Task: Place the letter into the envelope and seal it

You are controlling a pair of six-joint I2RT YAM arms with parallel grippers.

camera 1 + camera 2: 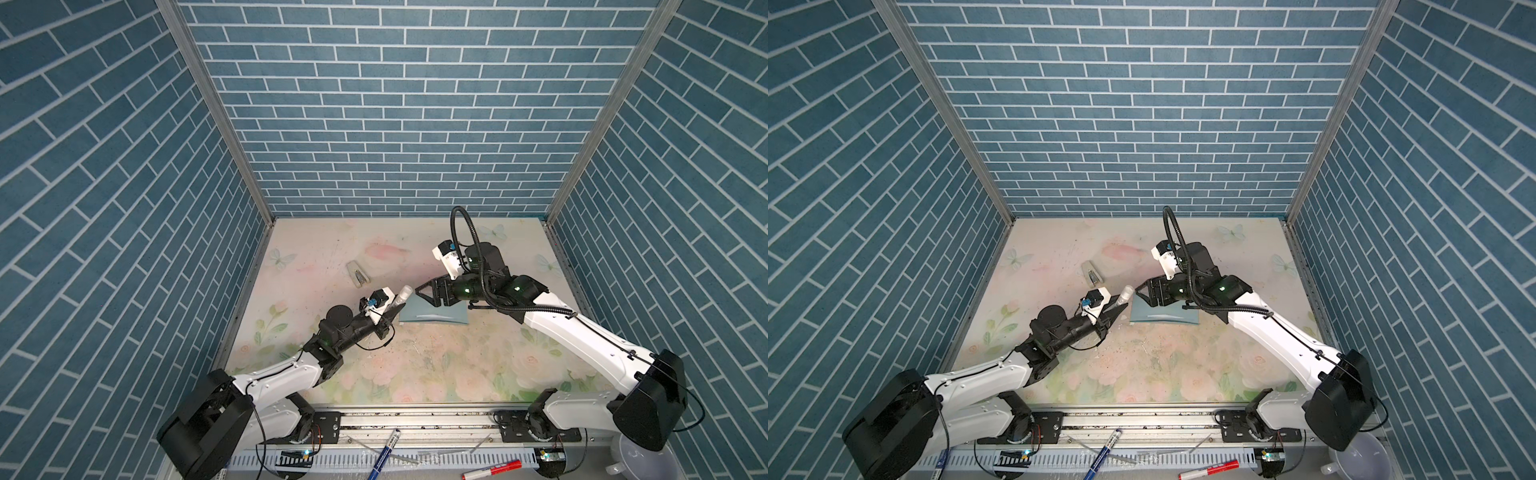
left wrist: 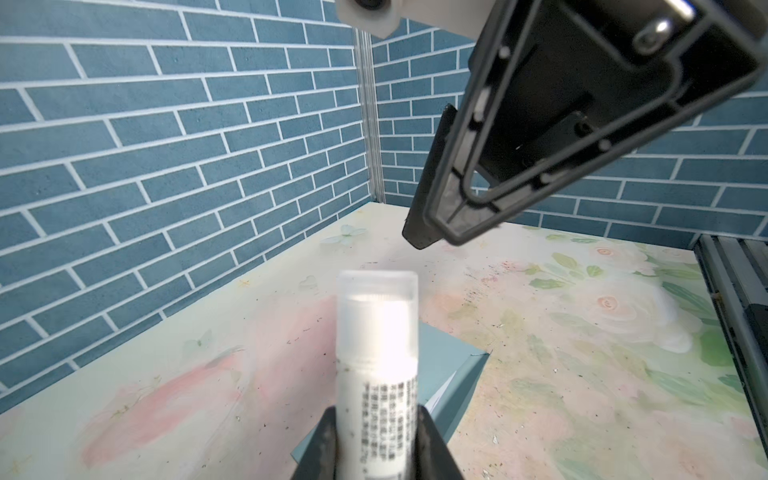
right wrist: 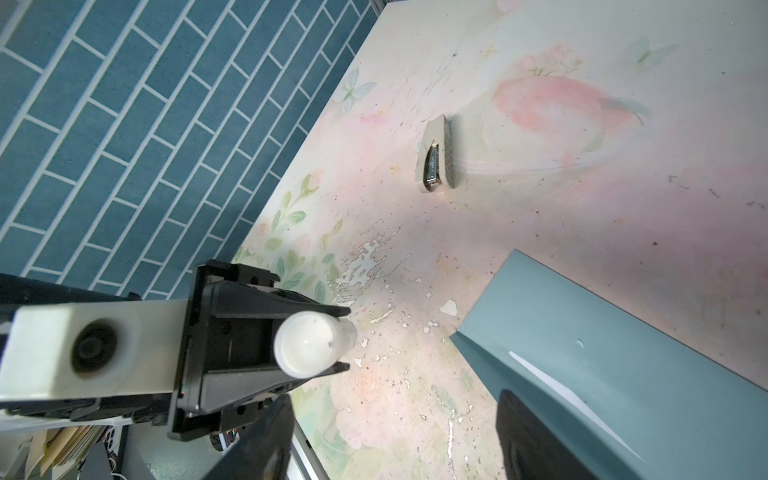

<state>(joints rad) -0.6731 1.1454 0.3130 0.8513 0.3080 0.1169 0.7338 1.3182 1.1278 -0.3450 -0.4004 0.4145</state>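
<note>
The teal envelope (image 1: 444, 319) (image 1: 1167, 319) lies mid-table. Of the letter only a thin white edge (image 3: 557, 390) (image 2: 441, 391) shows in the envelope's slit; the rest is hidden inside. My left gripper (image 1: 392, 308) (image 2: 376, 440) is shut on a white glue stick (image 1: 402, 295) (image 1: 1125, 293) (image 2: 376, 353) with a translucent cap, which points up and away past the envelope's left end. My right gripper (image 1: 419, 288) (image 1: 1138, 291) (image 3: 390, 415) hovers open over that left end of the envelope (image 3: 623, 353), its tips close to the glue stick's cap (image 3: 309, 349), with nothing between the fingers.
A small beige stapler (image 1: 358, 274) (image 3: 436, 160) lies on the mat behind the left gripper. On the front rail lie a blue pen (image 1: 384, 455) and a red marker (image 1: 492, 471). A pale mug (image 1: 648, 461) sits at the front right corner. Brick-patterned walls enclose three sides.
</note>
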